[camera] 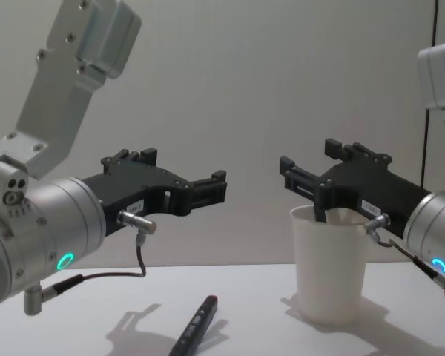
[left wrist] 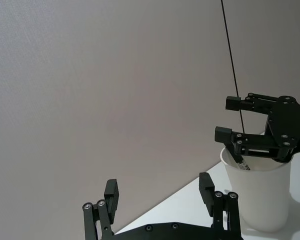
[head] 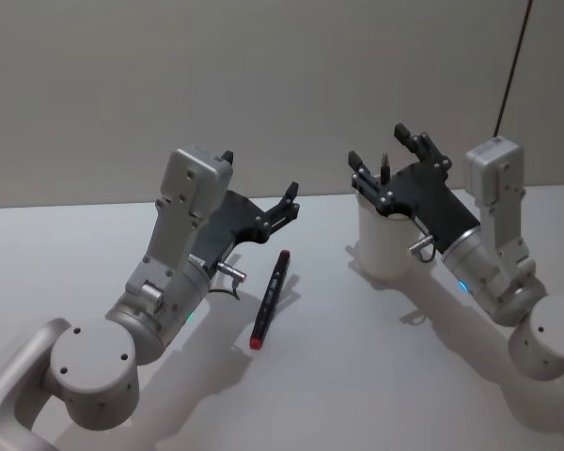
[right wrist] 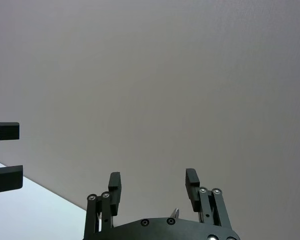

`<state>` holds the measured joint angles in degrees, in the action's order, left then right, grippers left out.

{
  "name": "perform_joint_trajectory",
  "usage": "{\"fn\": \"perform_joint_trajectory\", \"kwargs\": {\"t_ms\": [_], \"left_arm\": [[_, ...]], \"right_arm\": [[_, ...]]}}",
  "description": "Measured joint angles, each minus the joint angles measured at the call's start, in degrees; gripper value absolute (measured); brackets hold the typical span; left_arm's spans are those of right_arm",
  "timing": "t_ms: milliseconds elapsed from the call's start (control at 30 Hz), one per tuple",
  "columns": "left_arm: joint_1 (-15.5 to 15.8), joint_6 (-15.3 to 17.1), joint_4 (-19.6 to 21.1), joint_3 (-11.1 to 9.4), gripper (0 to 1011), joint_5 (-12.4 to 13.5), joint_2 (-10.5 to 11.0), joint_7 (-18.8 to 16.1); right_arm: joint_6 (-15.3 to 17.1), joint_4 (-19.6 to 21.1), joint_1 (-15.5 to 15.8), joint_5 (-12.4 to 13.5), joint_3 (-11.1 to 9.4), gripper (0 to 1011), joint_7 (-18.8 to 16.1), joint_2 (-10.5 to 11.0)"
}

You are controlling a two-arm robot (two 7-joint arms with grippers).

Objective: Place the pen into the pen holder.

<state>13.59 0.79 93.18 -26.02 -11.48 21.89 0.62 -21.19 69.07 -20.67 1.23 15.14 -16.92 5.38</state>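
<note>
Lying on table (head: 75, 244), pen (head: 270, 301) (red-tipped), left gripper (left wrist: 159, 189) nearby, jaws apart, right gripper (head: 378, 147) over pen holder (head: 381, 249), jaws apart.

A slim black pen with red ends (head: 271, 299) lies flat on the pale tabletop (head: 94, 263), left of centre. One red end is near and the other points far and slightly right. Apart from it, to the right, a plain white tapered paper cup (head: 381, 249) stands upright. A second dark pen (head: 383, 169) stands inside the cup, its pointed tip above the rim.
</note>
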Motion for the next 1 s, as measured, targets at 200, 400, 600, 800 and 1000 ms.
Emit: {"fn": "perform_joint_trajectory", "kwargs": {"t_ms": [200,400,600,800,1000], "left_arm": [[0.0,0.0,0.0,0.0,1001,0.0,0.0,0.0],[0.0,0.0,0.0,0.0,1001,0.0,0.0,0.0],[0.0,0.0,0.0,0.0,1001,0.0,0.0,0.0],[0.0,0.0,0.0,0.0,1001,0.0,0.0,0.0],[0.0,0.0,0.0,0.0,1001,0.0,0.0,0.0]], "right_arm": [[0.6,0.9,0.3,0.6,-0.2,937,0.0,0.2],[3.1,4.4,1.6,2.5,-1.2,1001,0.2,1.3],[6.8,9.2,3.9,4.3,-2.2,1001,2.0,2.8],[8.4,11.1,5.0,5.1,-2.7,1001,3.0,3.4],[9.4,12.5,6.0,5.8,-2.6,1001,3.6,4.1]]}}
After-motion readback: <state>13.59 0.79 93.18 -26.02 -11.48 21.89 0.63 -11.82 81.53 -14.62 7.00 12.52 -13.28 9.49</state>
